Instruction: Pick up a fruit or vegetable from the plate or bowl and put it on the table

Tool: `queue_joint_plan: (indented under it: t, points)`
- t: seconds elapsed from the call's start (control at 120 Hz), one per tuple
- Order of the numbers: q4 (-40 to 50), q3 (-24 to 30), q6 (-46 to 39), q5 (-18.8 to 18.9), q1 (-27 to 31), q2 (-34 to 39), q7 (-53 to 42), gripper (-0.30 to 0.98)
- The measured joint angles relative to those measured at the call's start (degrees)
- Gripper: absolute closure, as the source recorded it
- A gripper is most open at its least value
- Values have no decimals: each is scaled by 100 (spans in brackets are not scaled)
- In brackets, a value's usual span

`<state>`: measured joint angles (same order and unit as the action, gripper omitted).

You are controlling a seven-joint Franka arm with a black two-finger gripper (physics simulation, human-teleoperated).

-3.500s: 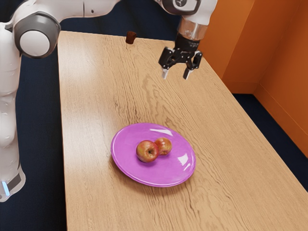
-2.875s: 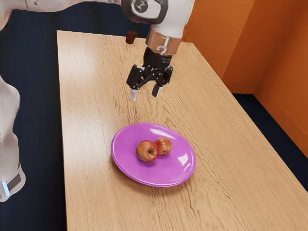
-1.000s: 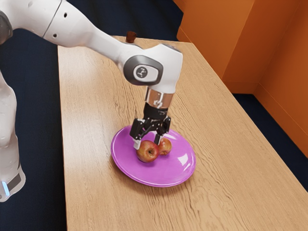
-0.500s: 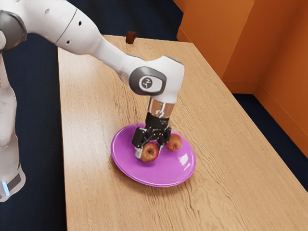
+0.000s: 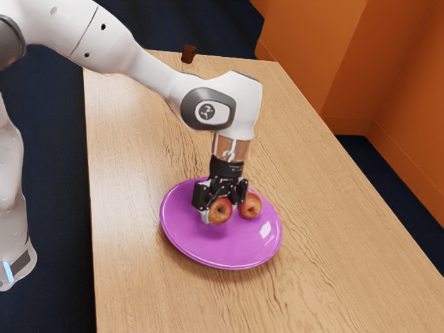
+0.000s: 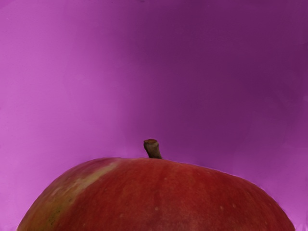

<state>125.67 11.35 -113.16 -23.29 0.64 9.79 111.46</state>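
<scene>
From the exterior view, I watch the gripper (image 5: 220, 212) come up a touch, closed around an apple (image 5: 220, 210) that has risen with it. The apple hangs low over the plate (image 5: 229, 254), inside the rim. The other apple (image 5: 250, 205) sits just beside it, on the exterior view's right, about where it was a second ago. So the pick looks made; next, I'd say, comes a carry past the rim to bare surface (image 5: 333, 270).

In the wrist view, the apple's stem (image 6: 152, 149) stands against the shadowed plate; the grip seems steady.
</scene>
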Motion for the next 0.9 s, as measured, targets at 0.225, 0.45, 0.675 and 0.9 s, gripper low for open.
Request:
queue_joint_plan:
  t: [0.225, 0.45, 0.675, 0.9]
  points:
    - [22, -48, 41, 462, 1130, 1073, -72, 41]
    - [-156, -54, 79, 710, 2885, 1117, -463, 40]
    - [-266, -42, 126, 755, 2960, 1314, -832, 12]
    - [-2034, -64, 728, 1123, 2467, 706, -856, 3]
